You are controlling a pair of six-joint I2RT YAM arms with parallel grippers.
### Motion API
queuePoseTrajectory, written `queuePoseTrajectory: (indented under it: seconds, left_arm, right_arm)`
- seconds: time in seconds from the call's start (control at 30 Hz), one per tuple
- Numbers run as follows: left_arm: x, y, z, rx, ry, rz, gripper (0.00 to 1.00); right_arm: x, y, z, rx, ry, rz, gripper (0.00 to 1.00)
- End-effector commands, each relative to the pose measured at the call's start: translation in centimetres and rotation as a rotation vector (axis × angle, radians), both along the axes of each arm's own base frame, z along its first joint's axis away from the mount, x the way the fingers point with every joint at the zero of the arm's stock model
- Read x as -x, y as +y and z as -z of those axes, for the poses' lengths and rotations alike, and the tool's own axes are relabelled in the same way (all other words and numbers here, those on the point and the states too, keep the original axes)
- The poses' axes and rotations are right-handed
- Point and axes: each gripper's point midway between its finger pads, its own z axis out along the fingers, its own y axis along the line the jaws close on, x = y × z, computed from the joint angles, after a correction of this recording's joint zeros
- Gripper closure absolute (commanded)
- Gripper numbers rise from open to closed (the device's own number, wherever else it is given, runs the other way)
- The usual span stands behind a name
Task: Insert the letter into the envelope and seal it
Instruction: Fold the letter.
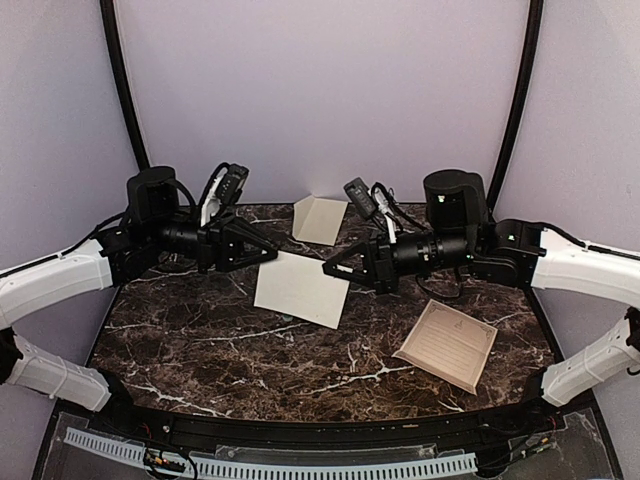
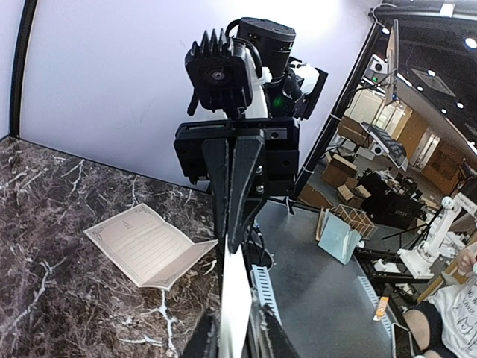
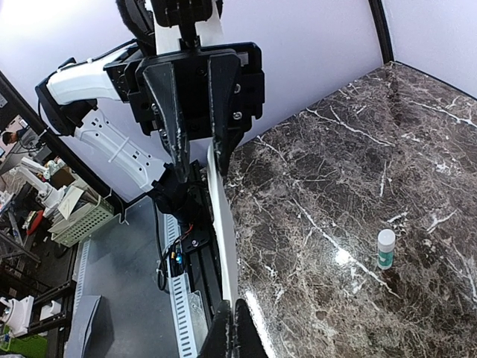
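On the left, the left gripper (image 1: 262, 253) reaches in level over the dark marble table (image 1: 200, 340) to the upper left corner of the envelope (image 1: 300, 290). Its jaws stand a little apart with the paper's edge between them, and one finger seems to touch the sheet, though I would not call it a firm pinch. The envelope itself is a plain cream sheet, spanned between the two arms near the middle of the table and seen edge-on from both wrists. I cannot tell whether its lower edge rests on the marble. Just behind it, by the back wall, stands a second cream piece of paper (image 1: 320, 220). At the envelope's right edge the right gripper (image 1: 332, 268) has its fingers pressed together on the paper, a closed grip on the envelope. To the right of the envelope and nearer the front, well apart from it, the letter (image 1: 447, 345) lies on the marble with its printed side up and its edges curling slightly. It is not inside the envelope.
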Motion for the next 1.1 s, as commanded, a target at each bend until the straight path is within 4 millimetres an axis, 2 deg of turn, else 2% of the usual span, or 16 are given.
queuePoseTrajectory:
  seconds: [0.0, 0.07, 0.17, 0.27, 0.4, 0.5, 0.53, 0.6, 0.7, 0.83, 1.07]
  left_arm:
    - [0.6, 0.4, -0.7, 0.027, -0.024, 0.026, 0.86]
    - [0.6, 0.3, -0.4, 0.021, -0.015, 0.033, 0.83]
    - [0.5, 0.2, -0.3, 0.017, -0.009, 0.038, 0.83]
    - [0.5, 0.2, -0.3, 0.016, -0.011, 0.038, 0.93]
    - [0.3, 0.2, -0.1, 0.006, -0.015, 0.023, 1.0]
    - [0.2, 0.2, -0.2, 0.008, -0.022, 0.013, 1.0]
    - [0.2, 0.3, -0.2, 0.011, -0.026, 0.007, 1.0]
    - [0.2, 0.4, -0.5, 0.018, -0.033, -0.001, 1.0]
    - [0.2, 0.5, -0.6, 0.023, -0.039, -0.011, 1.0]
    - [0.1, 0.6, -0.8, 0.027, -0.048, -0.03, 1.0]
    - [-0.3, 1.0, -1.2, 0.034, -0.067, -0.062, 1.0]
  right_arm:
    - [0.4, 0.2, -1.5, -0.032, -0.029, -0.023, 1.0]
    - [0.5, 0.2, -1.8, -0.04, -0.033, -0.025, 1.0]
    - [0.5, 0.3, -2.0, -0.046, -0.035, -0.028, 1.0]
    - [0.5, 0.3, -2.0, -0.044, -0.034, -0.027, 1.0]
    - [0.5, 0.3, -2.1, -0.048, -0.036, -0.028, 1.0]
    - [0.5, 0.2, -2.2, -0.053, -0.04, -0.028, 1.0]
    - [0.5, 0.1, -2.1, -0.052, -0.04, -0.025, 0.99]
    - [0.4, 0.0, -2.0, -0.05, -0.039, -0.017, 0.84]
    - [0.4, -0.2, -2.0, -0.057, -0.04, -0.009, 0.77]
    - [0.3, -0.5, -2.0, -0.059, -0.04, 0.0, 0.77]
    - [0.2, -1.0, -2.0, -0.06, -0.04, 0.016, 0.84]
